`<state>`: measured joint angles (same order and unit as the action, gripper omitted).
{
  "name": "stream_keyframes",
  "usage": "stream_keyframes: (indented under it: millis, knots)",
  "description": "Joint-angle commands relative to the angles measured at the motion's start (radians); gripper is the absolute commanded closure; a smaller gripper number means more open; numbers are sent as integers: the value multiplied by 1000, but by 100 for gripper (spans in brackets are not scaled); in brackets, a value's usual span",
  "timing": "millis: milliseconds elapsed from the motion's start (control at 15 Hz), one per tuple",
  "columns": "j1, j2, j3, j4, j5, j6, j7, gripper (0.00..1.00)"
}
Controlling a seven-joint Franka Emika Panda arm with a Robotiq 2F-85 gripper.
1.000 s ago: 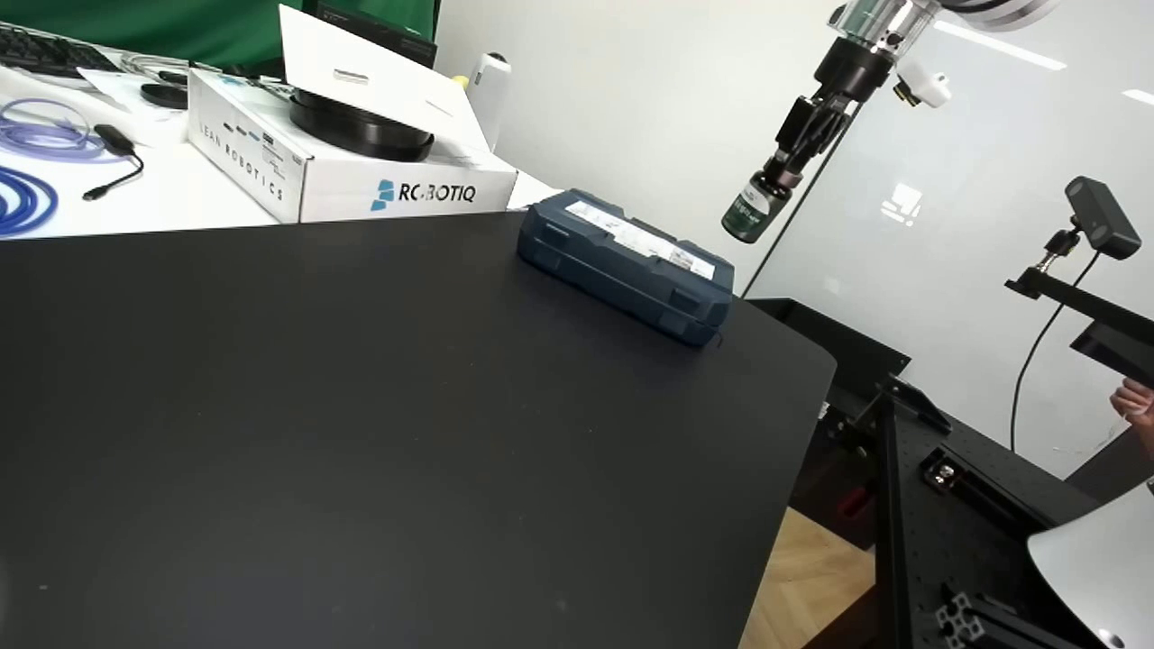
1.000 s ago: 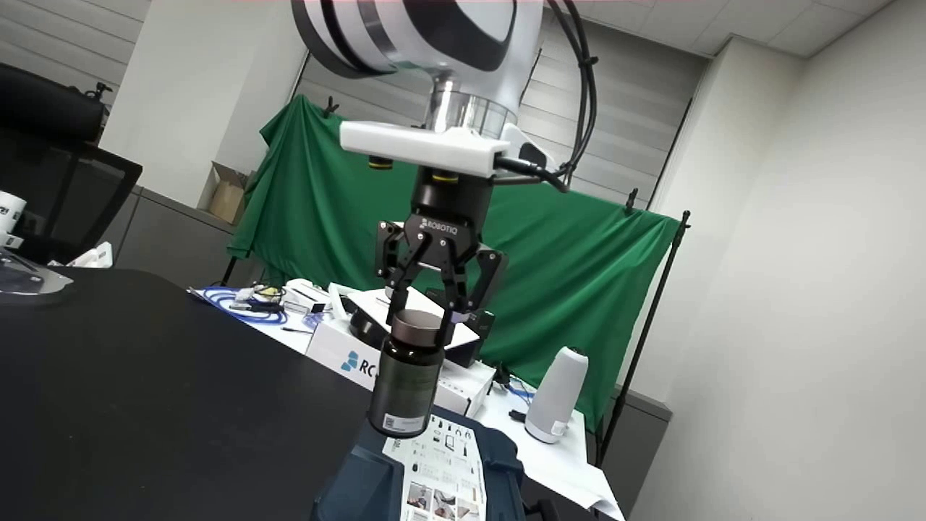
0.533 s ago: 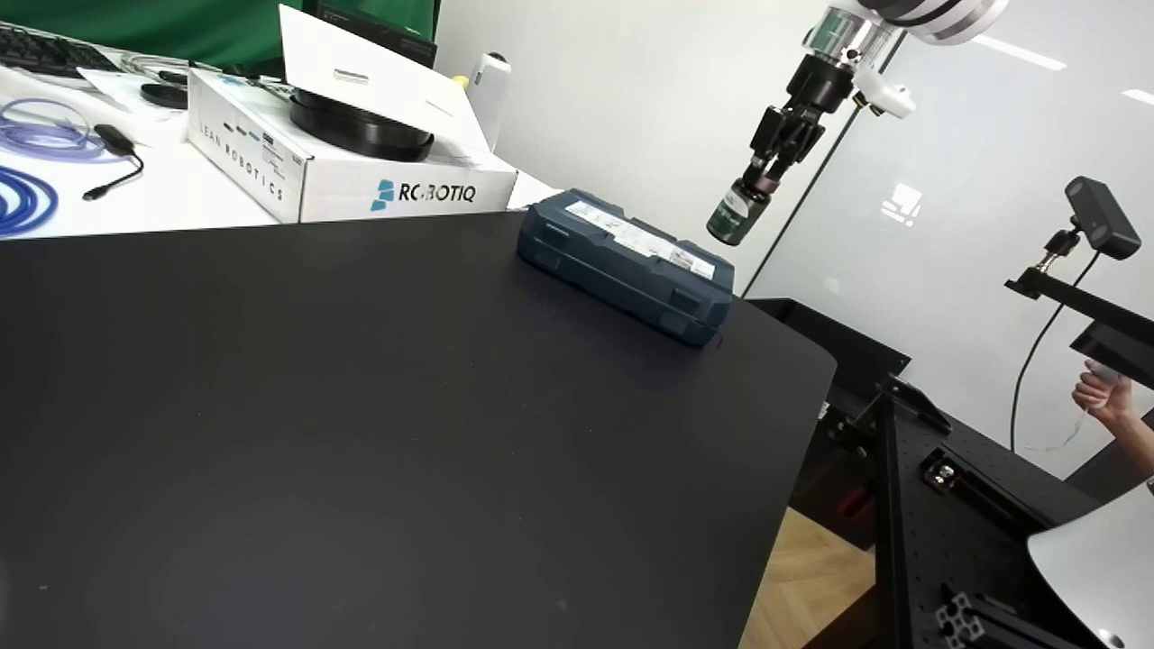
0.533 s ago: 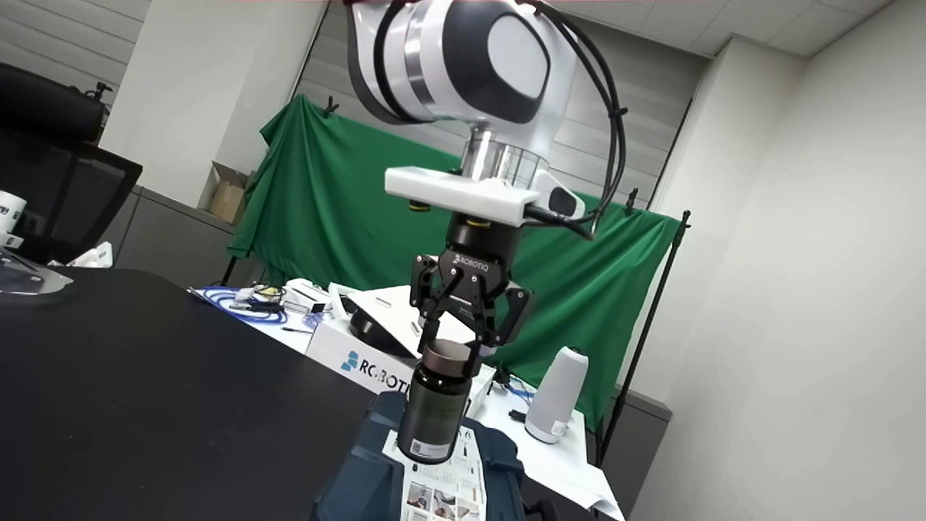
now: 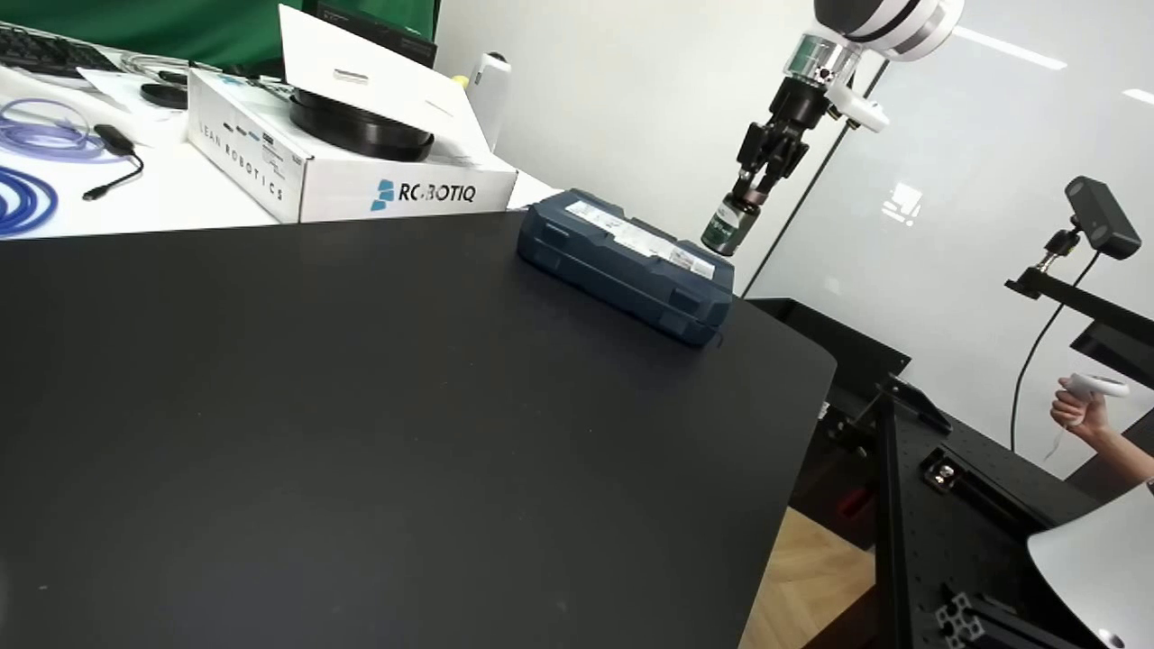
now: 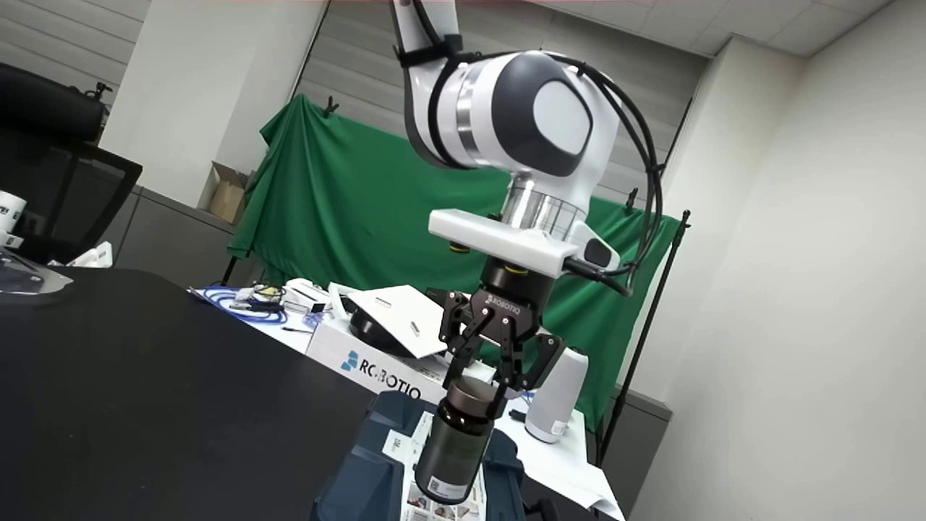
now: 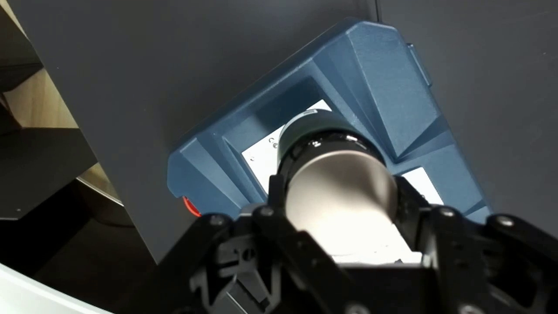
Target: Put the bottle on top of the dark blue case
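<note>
The bottle (image 5: 731, 223) is dark with a light label and a brownish cap; it also shows in an exterior view (image 6: 454, 459) and in the wrist view (image 7: 311, 124). My gripper (image 5: 750, 187) is shut on the bottle's cap, one finger on each side, as an exterior view (image 6: 474, 396) and the wrist view (image 7: 339, 189) show. The bottle hangs nearly upright. The dark blue case (image 5: 618, 270) lies flat, with a pale panel on its lid. In the wrist view the bottle is over the case lid (image 7: 383, 78); the case also shows in an exterior view (image 6: 354, 481). The gap beneath the bottle is hard to judge.
The case lies on a black table (image 5: 379, 406) near its edge. A white printed box (image 5: 415, 191) stands on a white table behind. A camera on a bracket (image 5: 1102, 216) stands at the right. A person's hand (image 5: 1077, 410) holds a white controller there.
My gripper has moved down with the bottle, shifting left or right depending on the exterior view, bringing it nearer the case lid. The case has not moved. The person's hand has come further into view.
</note>
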<state>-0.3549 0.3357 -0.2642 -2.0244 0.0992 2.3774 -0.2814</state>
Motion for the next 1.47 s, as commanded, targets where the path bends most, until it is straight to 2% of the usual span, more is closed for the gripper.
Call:
stream_keyframes:
  millis: [0, 667, 733, 800, 933, 1000, 1400]
  knots:
    - [-44, 79, 19, 90, 23, -46, -18, 64]
    - [-87, 171, 44, 160, 8, -38, -29, 64]
    - [-85, 171, 45, 162, 5, -37, -25, 15]
    - [-87, 165, 50, 161, 9, -43, -30, 14]
    - [-80, 137, 53, 147, 5, -54, -30, 2]
    - [-71, 113, 52, 135, -3, -66, -24, 0]
    - [-11, -91, 42, 35, -46, -118, -6, 0]
